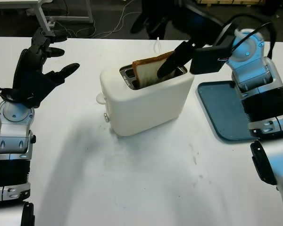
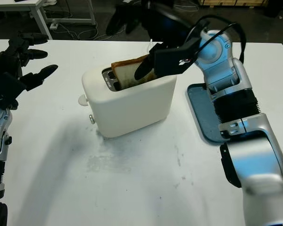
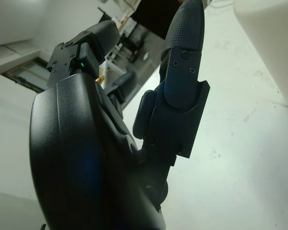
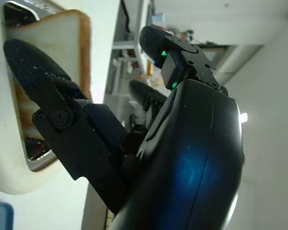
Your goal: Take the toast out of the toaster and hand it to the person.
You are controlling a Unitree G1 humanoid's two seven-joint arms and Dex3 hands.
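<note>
Left hand: raised above the bench at about 9 o'clock from the toaster, well apart from it. It holds nothing and is open. Judged idle for this step.

Toaster: white, standing near the bench centre with its slots facing up. One slice of toast stands in a slot, its upper part protruding above the rim and tilted. Brown crust edge and pale face are visible.

Right hand: reaching in from 3 o'clock, over the toaster top. One finger hovers in front of the face of the slice near the protruding edge. The far side of the slice is hidden, so it cannot be told whether an opposing finger has closed on it; the grasp is not confirmed.

Tray: blue-grey, flat on the bench at 3 o'clock from the toaster, beneath the right forearm.

Handling assessment: the slice is judged light, dry and fairly stiff, but brittle; it may crack or crumble under a hard pinch. Its surface should offer reasonable friction. The recommended hold is across the two broad faces of the exposed upper part, near the crust, with light pressure, then a lift along the slot so the slice does not jam against the rim.
</note>
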